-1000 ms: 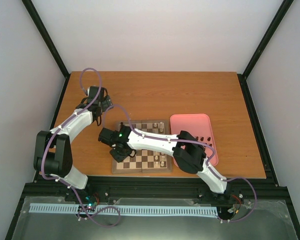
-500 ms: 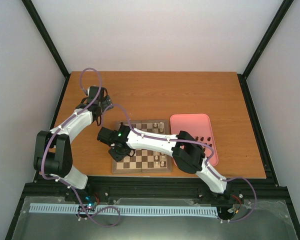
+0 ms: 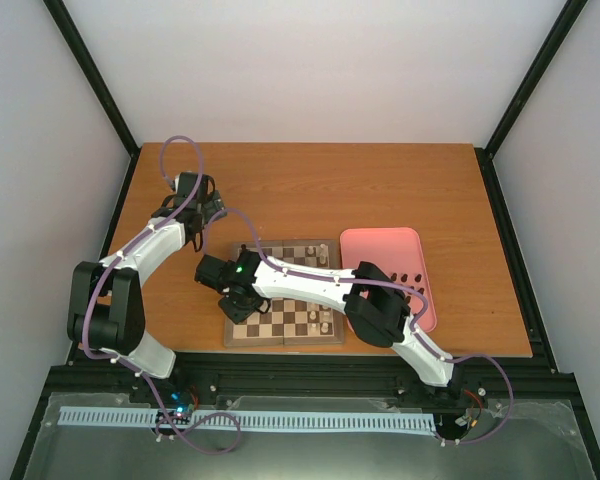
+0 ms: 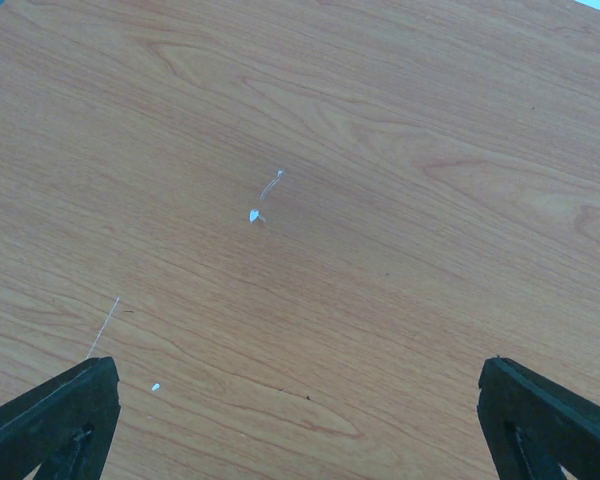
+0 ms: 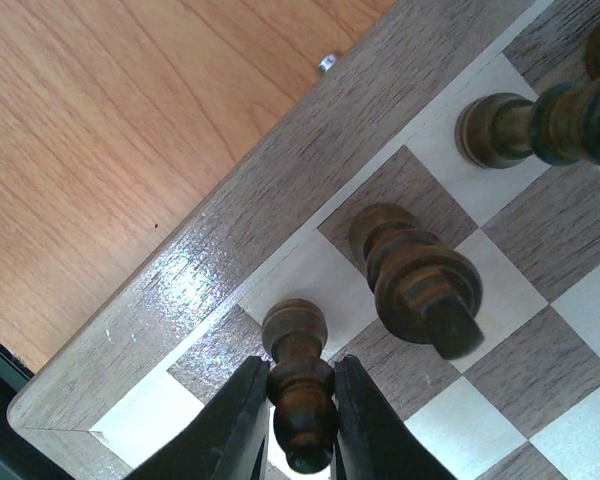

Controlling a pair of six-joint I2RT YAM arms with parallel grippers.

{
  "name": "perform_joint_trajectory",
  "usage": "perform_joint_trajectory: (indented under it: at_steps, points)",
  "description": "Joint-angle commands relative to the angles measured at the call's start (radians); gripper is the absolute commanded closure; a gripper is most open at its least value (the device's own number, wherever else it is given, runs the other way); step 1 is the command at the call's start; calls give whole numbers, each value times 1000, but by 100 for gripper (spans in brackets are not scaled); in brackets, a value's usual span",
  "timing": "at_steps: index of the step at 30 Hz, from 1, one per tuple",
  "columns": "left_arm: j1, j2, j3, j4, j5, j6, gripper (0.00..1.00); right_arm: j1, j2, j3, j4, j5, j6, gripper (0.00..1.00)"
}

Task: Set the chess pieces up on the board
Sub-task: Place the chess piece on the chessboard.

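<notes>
The board (image 3: 302, 333) lies at the table's near middle. Dark chess pieces stand on it near the front (image 3: 316, 321) and light ones along the right side. My right gripper (image 3: 242, 305) reaches across to the board's left edge. In the right wrist view it (image 5: 298, 378) is shut on a dark turned piece (image 5: 296, 335), whose base is at a square by the border (image 5: 210, 270). Two more dark pieces (image 5: 415, 275) (image 5: 500, 128) stand beside it. My left gripper (image 3: 212, 205) is open and empty over bare table (image 4: 300, 430).
A pink tray (image 3: 380, 245) lies right of the board, with a few small dark pieces (image 3: 410, 278) in it. My right arm crosses low over the board. The left arm is folded at the table's far left.
My right gripper has stayed over the board's left edge, still holding the dark piece. The left arm has not moved.
</notes>
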Motion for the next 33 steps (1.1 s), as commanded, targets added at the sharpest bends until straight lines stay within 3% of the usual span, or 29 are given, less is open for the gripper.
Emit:
perform_joint_trajectory:
  at_steps: [1,7,21,33]
  points:
    - [-5,-5,37,-17,-6,16,0,5,22,30,-11,11,-17,80]
    - [-5,-3,37,-16,-6,16,0,5,7,30,-3,14,-23,66]
    - [-5,-2,38,-16,-7,16,0,5,-6,13,42,-59,-34,66]
    - [-5,0,38,-16,-8,16,0,5,-15,8,39,36,-28,66]
